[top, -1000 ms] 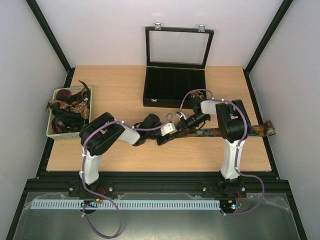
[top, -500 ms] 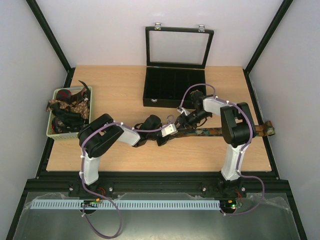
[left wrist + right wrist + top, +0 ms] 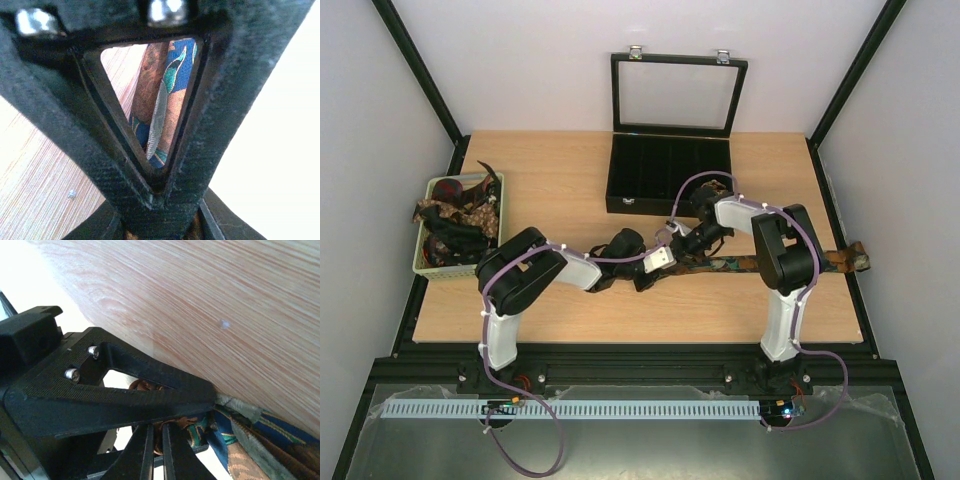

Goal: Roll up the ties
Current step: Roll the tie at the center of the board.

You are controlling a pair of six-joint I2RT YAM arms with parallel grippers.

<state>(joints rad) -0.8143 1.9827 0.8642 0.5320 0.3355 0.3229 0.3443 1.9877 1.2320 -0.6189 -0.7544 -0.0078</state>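
Observation:
One patterned tie [image 3: 790,263] lies flat across the table from the middle to the right edge. Its near end sits between both grippers. My left gripper [image 3: 662,262] reaches in from the left and is shut on that end. In the left wrist view its fingers [image 3: 150,215] meet at the bottom, with blue, teal and brown tie cloth [image 3: 165,100] beyond. My right gripper [image 3: 686,243] touches it from the far side. In the right wrist view it [image 3: 160,450] is shut on brown tie cloth [image 3: 240,455]. More ties [image 3: 455,215] lie heaped in the basket.
A pale green basket [image 3: 420,262] stands at the table's left edge. A black compartmented box [image 3: 670,172] with its glass lid raised stands at the back centre, just behind my right gripper. The tie's far end [image 3: 860,258] hangs at the right edge.
My right gripper has shifted a little to the left, closer against the left gripper, and its forearm has swung. The left arm and the flat part of the tie have stayed put.

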